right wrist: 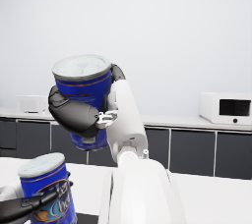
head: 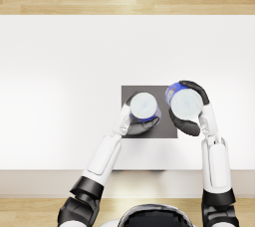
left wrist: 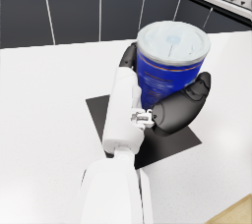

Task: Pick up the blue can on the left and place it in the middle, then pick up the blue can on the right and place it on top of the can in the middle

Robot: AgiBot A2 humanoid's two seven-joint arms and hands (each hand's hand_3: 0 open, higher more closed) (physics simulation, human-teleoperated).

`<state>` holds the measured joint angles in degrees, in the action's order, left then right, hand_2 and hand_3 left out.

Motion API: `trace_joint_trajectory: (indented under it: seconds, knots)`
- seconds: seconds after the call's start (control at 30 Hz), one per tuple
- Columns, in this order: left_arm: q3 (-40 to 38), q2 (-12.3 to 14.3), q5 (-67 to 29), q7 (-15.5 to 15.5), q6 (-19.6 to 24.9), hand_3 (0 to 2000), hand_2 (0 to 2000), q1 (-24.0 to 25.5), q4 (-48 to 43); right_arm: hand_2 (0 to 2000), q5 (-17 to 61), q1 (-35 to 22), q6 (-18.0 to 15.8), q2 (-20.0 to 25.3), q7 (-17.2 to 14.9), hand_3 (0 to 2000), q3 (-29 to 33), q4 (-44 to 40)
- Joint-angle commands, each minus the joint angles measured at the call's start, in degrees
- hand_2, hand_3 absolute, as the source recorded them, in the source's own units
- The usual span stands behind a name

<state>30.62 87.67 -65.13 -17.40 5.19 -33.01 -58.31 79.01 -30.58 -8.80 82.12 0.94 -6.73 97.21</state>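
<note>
Two cans: both blue, both gripped, one per hand.
Middle can (head: pixel 144 106): held tilted above dark mat (head: pixel 164 132), centre of head view; not yet placed as base for the stack, pale lid up but tilted.
Left hand (head: pixel 135 121): wrapped round middle can's side, thumb and fingers (left wrist: pixel 179 110) on opposite flanks in left wrist view; still carrying it to set it down as a base, release not yet made.
Second can (head: pixel 184 101): just right of centre in head view, right of the middle can and apparently apart from it; right wrist view shows it raised well above the lower can (right wrist: pixel 47 188), roughly upright.
Right hand (head: pixel 191 111): clasped round second can's wall, lid left bare; side grip keeps the underside free for setting down.
Height: lifted high, presumably to clear the lower lid before moving across.
Stage: first placement still under way; stacking to follow, second can not yet over the base.
Next need: middle can set down, then second can's sideways shift toward frame centre, axes aligned, then gentle lowering.
Risk: off-centre landing, tipping of base.
White table (head: pixel 60 71): bare around mat.
</note>
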Motion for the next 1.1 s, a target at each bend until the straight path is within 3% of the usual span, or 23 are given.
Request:
trace_joint_trajectory:
  seconds: [0.03,0.2,0.23,0.27,0.3,0.37,0.5,0.67,0.77,0.8,0.83,0.9,1.0,1.1]
  knots:
    - [0.1,0.9,0.0,-0.8,0.0,1520,2000,-1.2,2.7,2000,0.0,-3.0,-0.1,1.1,0.0,1520,-2.5,0.0]
    - [-0.3,2.0,0.0,-2.4,0.1,1520,2000,-1.5,5.8,2000,0.0,-4.1,0.3,2.0,0.0,1520,-3.3,0.0]
    - [-0.1,2.3,0.0,-2.5,0.2,1193,639,-1.7,6.3,2000,0.0,-4.5,0.4,2.3,0.0,1520,-3.3,-0.3]
    - [8.0,-1.1,0.0,-2.5,0.3,867,0,-4.3,6.7,2000,0.0,-4.7,0.5,2.4,0.0,1520,-3.2,-0.6]
    - [1.8,1.6,0.0,-2.5,1.0,540,0,-2.2,6.4,2000,0.0,-4.9,0.8,2.6,0.0,1520,-3.3,-0.6]
    - [1.3,1.8,0.0,-2.5,0.3,0,0,-2.1,6.4,2000,0.0,-5.3,1.2,2.9,0.0,1520,-3.7,-0.6]
    - [-0.2,1.5,0.0,-2.6,-1.1,0,0,-0.4,2.5,2000,0.0,-6.1,1.5,3.6,0.0,1520,-4.5,-1.6]
    - [-4.5,-2.0,0.0,-1.9,-4.4,0,0,6.8,-15.2,2000,0.0,-7.2,2.4,4.5,-0.1,1520,-5.4,-3.0]
    - [-8.2,-3.9,0.0,4.1,-4.9,0,0,10.8,-24.8,2000,0.0,-7.3,1.6,4.9,-0.2,1520,-5.6,-3.4]
    - [-9.6,-4.2,0.0,7.9,-5.0,0,0,11.7,-27.3,2000,0.0,-6.9,1.5,4.8,-0.2,1520,-6.0,-3.3]
    - [-11.4,-4.4,0.0,10.6,-5.0,0,0,12.3,-29.7,2000,0.0,-7.0,1.5,5.0,-1.1,1520,-6.4,-3.7]
    - [-14.6,-4.3,0.0,13.9,-5.1,0,0,12.8,-32.3,2000,0.0,-7.1,5.4,5.2,-5.7,1520,-6.8,-4.1]
    - [-19.8,-4.4,0.1,16.1,-5.2,0,0,13.9,-37.8,2000,0.0,-6.6,9.7,5.3,-11.3,1520,-7.9,-4.5]
    - [-23.7,-4.1,0.1,16.9,-5.2,0,0,13.8,-40.6,2000,0.0,-5.9,11.8,5.4,-13.8,1520,-9.9,-5.5]
